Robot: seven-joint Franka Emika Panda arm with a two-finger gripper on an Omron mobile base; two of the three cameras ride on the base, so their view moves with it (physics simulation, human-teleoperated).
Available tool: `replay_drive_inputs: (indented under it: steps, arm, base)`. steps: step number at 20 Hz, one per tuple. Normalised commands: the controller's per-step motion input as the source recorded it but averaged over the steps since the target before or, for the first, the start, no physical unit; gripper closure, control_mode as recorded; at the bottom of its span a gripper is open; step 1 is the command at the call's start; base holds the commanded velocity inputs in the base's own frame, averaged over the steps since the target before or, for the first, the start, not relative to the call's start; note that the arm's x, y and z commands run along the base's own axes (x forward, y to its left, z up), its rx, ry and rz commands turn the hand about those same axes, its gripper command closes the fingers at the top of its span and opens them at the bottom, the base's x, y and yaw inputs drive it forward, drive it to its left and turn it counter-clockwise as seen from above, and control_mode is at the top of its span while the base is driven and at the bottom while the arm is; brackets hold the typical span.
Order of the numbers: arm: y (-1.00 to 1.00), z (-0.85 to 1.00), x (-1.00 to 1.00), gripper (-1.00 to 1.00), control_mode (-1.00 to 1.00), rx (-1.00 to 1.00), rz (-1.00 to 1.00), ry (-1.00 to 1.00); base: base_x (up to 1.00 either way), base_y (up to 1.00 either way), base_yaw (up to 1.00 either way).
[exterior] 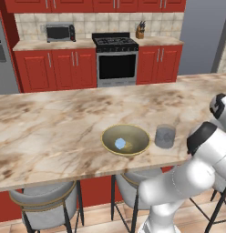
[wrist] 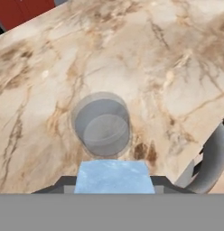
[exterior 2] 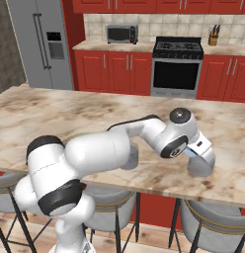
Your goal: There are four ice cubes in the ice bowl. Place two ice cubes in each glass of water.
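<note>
In the hand view the pincer (wrist: 113, 186) pinches a pale blue ice cube (wrist: 113, 176) just above a glass (wrist: 102, 125) of water on the marble bench (wrist: 177, 58). The ice bowl (exterior: 137, 146) (one ice cube (exterior: 120, 144) inside) sits beside the other glass (exterior: 165, 136).

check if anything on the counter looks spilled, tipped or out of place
Nothing stands out. Both glasses stand upright on the counter, with no ice loose on the marble. One ice cube lies in the bowl, and the claw holds another cube above a glass.
</note>
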Motion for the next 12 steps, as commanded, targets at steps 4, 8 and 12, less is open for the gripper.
replay_drive_inputs:
  steps: [4,8,12]
  arm:
    - [-0.28,-0.16,0.26,1.0,-1.0,0.06,0.01,0.0]
    - [-0.22,-0.01,0.34,1.0,-1.0,0.08,0.0,0.02]
    - [-0.23,-0.08,0.28,1.0,-1.0,0.1,0.0,0.07]
  base:
    - [0.0,0.0,0.0]
    - [0.0,0.0,0.0]
    - [0.0,0.0,0.0]
